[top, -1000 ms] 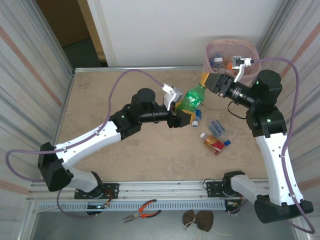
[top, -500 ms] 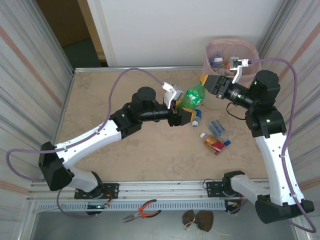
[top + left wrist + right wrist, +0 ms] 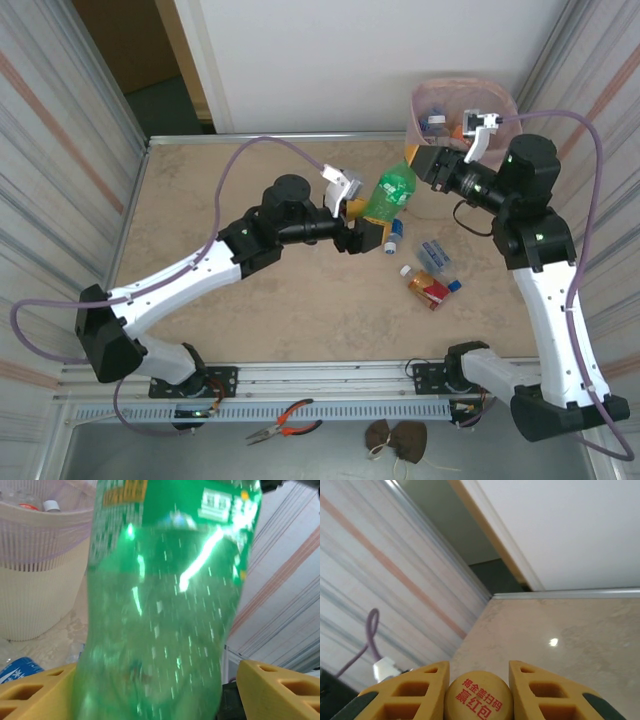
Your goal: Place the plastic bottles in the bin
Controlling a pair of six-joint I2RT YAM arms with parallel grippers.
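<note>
Green bottle (image 3: 388, 195) slants upward, cap (image 3: 479, 700) toward bin (image 3: 505, 100), pinched by right gripper (image 3: 410, 166).

Translucent green plastic bottle (image 3: 160, 630) with yellow-and-green label (image 3: 125, 491), round orange bottle cap (image 3: 479, 700) printed in red characters, pale pink perforated plastic bin (image 3: 418, 122), beige marbled counter (image 3: 210, 200).

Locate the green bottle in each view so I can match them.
Top external: green bottle centre-right, below-left of the bin.
Left wrist: mid-frame, close up, in the left gripper; bin at upper left.
Right wrist: its orange cap, bottom centre, clamped in the right gripper.
Shared landmark: the bin, top external and left wrist.
</note>
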